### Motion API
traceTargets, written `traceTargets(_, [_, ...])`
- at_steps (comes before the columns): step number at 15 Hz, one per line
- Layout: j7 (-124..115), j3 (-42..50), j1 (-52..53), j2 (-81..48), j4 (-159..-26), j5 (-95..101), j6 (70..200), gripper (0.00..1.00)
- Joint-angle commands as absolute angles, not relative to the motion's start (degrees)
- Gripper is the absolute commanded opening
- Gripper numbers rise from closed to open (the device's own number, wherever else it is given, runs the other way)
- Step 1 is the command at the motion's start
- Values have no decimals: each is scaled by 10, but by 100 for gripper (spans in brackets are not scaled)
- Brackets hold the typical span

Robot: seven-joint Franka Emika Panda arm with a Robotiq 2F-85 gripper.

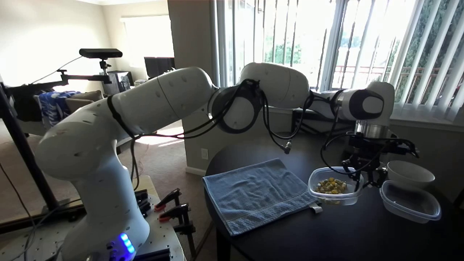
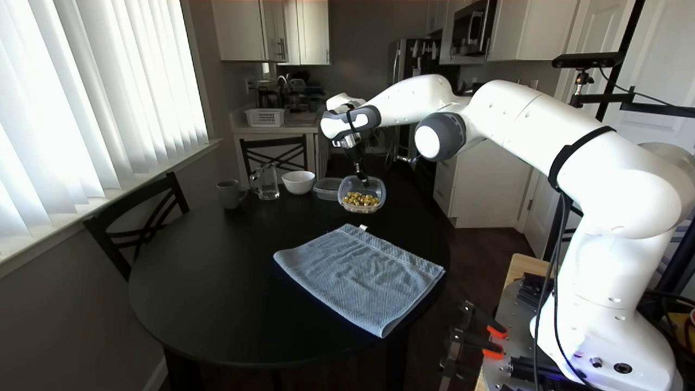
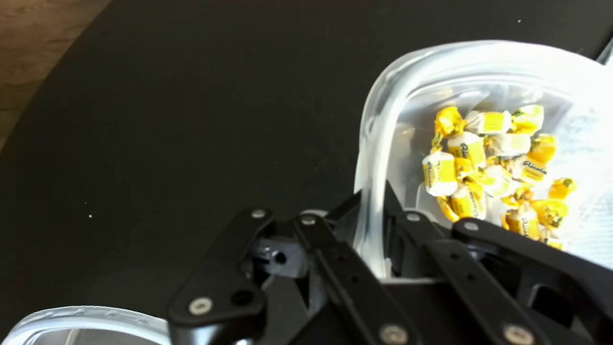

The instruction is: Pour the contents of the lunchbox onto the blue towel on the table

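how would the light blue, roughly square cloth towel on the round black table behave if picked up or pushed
The light blue, roughly square cloth towel would probably droop when lifted, as its wrinkled surface suggests floppiness. Pushed, it may bunch or slide, since nothing rests on it and the round black table looks smooth.

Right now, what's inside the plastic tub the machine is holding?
The tub holds yellow and white wrapped candies, some reading Ricola. Any beneath the top ones are covered; in the wrist view the pincer may hide others.
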State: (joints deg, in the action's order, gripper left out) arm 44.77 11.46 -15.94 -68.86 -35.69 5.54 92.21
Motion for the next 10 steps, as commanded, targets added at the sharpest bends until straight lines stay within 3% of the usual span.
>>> traceTargets(1, [449, 114, -160, -689, -357, 55, 922, 4])
traceTargets(10, [437, 111, -127, -696, -350, 62, 918, 1])
